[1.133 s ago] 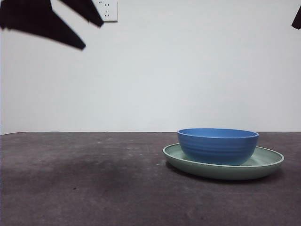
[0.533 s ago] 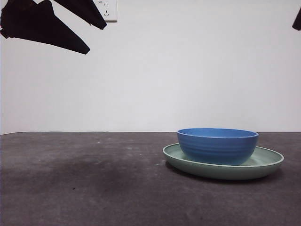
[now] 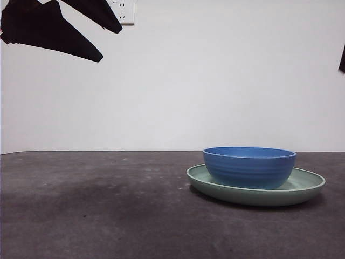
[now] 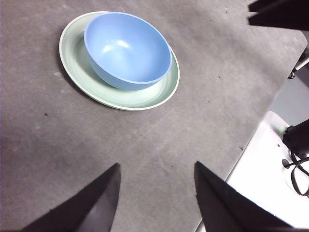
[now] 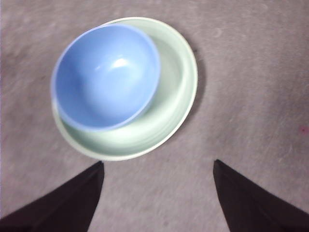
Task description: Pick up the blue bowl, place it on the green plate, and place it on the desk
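The blue bowl [image 3: 249, 167] stands upright inside the green plate [image 3: 307, 186], and the plate lies flat on the worktop [image 3: 97, 216], at the right side of the front view. The bowl does not sit in the middle of the plate: in both wrist views it is pushed toward one side, so that its wall is close to the plate's rim there and a wider band of green shows on the other side. The bowl is empty (only a small bright reflection is seen on its inner bottom).

The left gripper [image 4: 155, 170] hangs above the worktop, well apart from the plate, and its jaws are about half open with nothing between them. In the front view it is the large black shape at the top left corner, high over the bare left part of the worktop. The right gripper [image 5: 158, 164] is to the right of the plate and higher up, looking down on the bowl; its jaws are spread wider and hold nothing. In the front view only a small black tip of it shows at the right edge, high up.

On the far wall, a white socket [image 3: 124, 11] is partly hidden behind the left arm.
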Controlling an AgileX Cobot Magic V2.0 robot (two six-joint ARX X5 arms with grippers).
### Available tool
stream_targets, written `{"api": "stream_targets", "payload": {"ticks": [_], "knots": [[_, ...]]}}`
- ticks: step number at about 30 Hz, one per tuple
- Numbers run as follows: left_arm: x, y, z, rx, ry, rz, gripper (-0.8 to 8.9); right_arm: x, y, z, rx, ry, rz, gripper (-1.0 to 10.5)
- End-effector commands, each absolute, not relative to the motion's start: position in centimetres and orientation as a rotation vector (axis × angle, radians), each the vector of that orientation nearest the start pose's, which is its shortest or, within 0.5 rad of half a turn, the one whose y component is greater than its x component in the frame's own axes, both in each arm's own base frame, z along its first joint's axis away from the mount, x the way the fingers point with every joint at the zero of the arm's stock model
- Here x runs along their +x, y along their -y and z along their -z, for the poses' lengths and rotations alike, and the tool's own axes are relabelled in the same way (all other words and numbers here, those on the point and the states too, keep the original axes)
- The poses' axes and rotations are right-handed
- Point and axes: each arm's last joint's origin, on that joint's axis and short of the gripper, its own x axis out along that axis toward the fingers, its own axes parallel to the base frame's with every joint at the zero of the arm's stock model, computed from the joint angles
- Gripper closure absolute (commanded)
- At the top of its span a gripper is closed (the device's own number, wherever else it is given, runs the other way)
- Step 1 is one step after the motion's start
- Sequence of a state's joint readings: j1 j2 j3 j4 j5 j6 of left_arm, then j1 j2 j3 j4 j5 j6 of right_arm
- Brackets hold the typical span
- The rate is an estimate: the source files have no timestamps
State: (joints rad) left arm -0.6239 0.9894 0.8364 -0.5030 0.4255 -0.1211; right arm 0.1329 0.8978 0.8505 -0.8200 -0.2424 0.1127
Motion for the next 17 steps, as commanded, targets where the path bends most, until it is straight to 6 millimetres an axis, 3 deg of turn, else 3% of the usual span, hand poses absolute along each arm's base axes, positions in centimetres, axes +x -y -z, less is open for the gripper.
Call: {"api": "stream_targets", "payload": {"ticks": [1,9,17], "knots": [[15.6,12.9,-29.1,-0.032,-0.726,0.982,5.64,18.4,-2.7,-28.0,0.194,-0.916,-0.285,5.8],[15.7,12.9,-29.1,-0.032,-0.726,0.982,5.64,24.1,-1.8,-23.9,0.295,-0.988,-0.323,6.2],[15.7,12.9,-29.1,-0.032,-0.726,0.981,5.64,27.4,-1.9,-20.0,0.308,-1.052,-0.320,6.5]]}}
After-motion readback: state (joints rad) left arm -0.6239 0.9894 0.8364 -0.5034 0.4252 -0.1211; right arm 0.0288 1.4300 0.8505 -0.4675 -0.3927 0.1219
